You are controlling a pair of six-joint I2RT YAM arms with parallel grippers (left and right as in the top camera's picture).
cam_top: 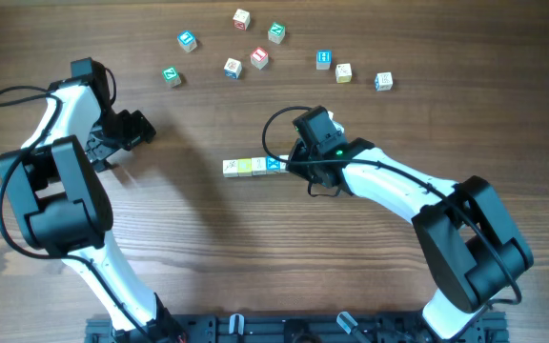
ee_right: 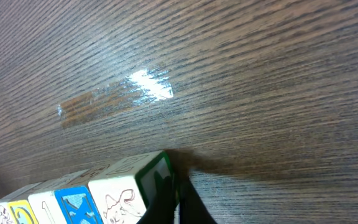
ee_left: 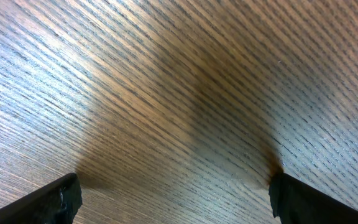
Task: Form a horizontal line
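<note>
A short row of lettered cubes (cam_top: 252,167) lies left to right at the table's middle. In the right wrist view the row runs from a yellow-faced cube (ee_right: 8,213) past a blue X cube (ee_right: 73,205) to a cube with a green side face (ee_right: 129,186). My right gripper (cam_top: 294,164) is shut and empty. Its fingertips (ee_right: 176,202) touch the green face at the row's right end. My left gripper (cam_top: 137,130) is open and empty over bare wood at the left, and its finger tips (ee_left: 176,196) show at the lower corners of the left wrist view.
Several loose cubes lie scattered along the far side, from a green one (cam_top: 171,74) at the left to a blue-and-white one (cam_top: 383,81) at the right. A black cable (cam_top: 276,124) loops above the right wrist. A shiny smear (ee_right: 148,87) marks the wood.
</note>
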